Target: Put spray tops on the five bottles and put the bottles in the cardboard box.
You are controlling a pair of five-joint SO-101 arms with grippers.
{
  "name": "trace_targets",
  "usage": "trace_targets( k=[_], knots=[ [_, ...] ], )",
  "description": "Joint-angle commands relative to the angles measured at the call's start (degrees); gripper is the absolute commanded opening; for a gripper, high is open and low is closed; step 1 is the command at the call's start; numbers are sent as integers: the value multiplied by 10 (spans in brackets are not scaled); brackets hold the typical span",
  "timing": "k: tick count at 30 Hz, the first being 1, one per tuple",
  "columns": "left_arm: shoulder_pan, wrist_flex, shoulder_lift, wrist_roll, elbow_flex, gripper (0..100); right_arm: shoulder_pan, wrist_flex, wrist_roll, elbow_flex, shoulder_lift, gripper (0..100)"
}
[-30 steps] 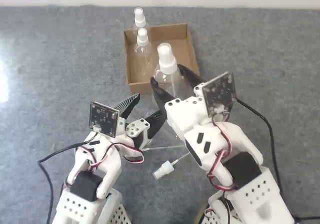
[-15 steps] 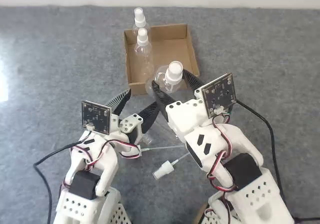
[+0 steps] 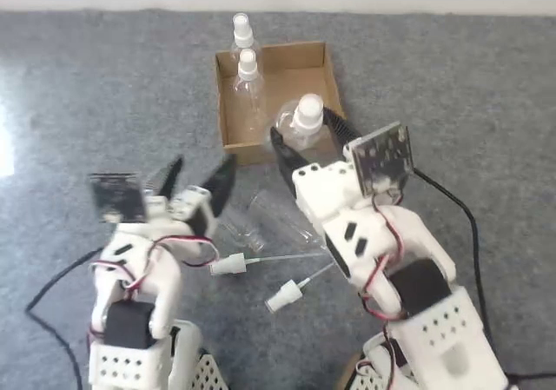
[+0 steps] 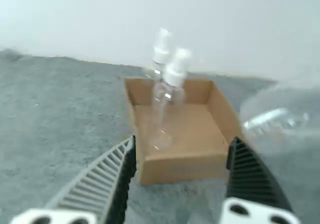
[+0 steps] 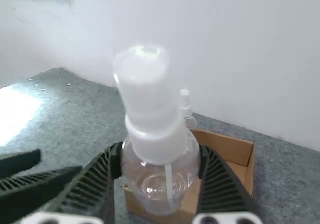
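1. From where I stand this looks like a small robotics lab or maker's bench. Two white plastic desktop arms, the left arm point(image 3: 139, 273) and the right arm point(image 3: 382, 242), stand side by side.
2. Their workings are left bare. A circuit board point(image 3: 382, 161) sits uncovered at the wrist, with thin red and white wires point(image 3: 382, 277) looping out and a black cable point(image 3: 465, 225) trailing off.
3. The table is covered with a plain grey mat point(image 3: 87, 86), backed by a blank white wall point(image 5: 250, 44).
4. What's laid out reads as test material: a cardboard box point(image 3: 236, 152), clear bottles point(image 3: 249, 90) and loose spray tops point(image 3: 285, 296).
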Motion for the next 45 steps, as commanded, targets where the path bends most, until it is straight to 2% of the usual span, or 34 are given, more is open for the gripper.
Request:
trace_targets(
  k=[1, 7, 17, 28, 36, 45],
  knots=[
    [-85, -9, -11, 73, -40, 272, 23, -31, 12, -30, 57, 20],
    [-153, -38, -11, 124, -36, 271, 22, -33, 11, -91, 135, 20],
    [-155, -38, -11, 127, -38, 271, 20, -36, 10, -184, 269, 20],
    [-156, -39, -11, 125, -39, 271, 27, -158, 15, -194, 375, 20],
    [-156, -39, -11, 125, -39, 271, 79, -167, 15, -254, 444, 20],
    [-156, -39, -11, 124, -39, 271, 116, -167, 15, -373, 588, 20]
  ],
)
